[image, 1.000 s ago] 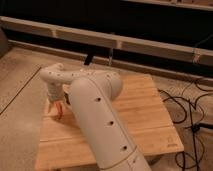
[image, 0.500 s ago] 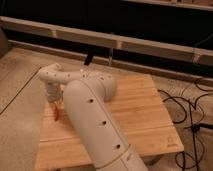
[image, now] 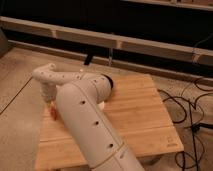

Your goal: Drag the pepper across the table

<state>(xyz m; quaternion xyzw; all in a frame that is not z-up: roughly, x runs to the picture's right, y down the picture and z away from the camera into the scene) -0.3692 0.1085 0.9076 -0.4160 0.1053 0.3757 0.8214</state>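
The pepper (image: pixel 53 113) shows as a small red-orange sliver on the light wooden table (image: pixel 135 112), right at the table's left edge. My gripper (image: pixel 50 102) points down on top of it at the end of the white wrist, touching or just over it. My big white arm (image: pixel 87 120) crosses the table's middle and hides much of the pepper and the table's left half.
Black cables (image: pixel 192 112) lie on the floor to the right of the table. A long rail and dark shelving (image: pixel 115 42) run behind it. A small label (image: pixel 173 142) sits on the table's front right corner. A dark part (image: pixel 109 83) shows behind the arm.
The gripper and the pepper have shifted slightly left, toward the table's left edge. The arm's body has swung a little with them.
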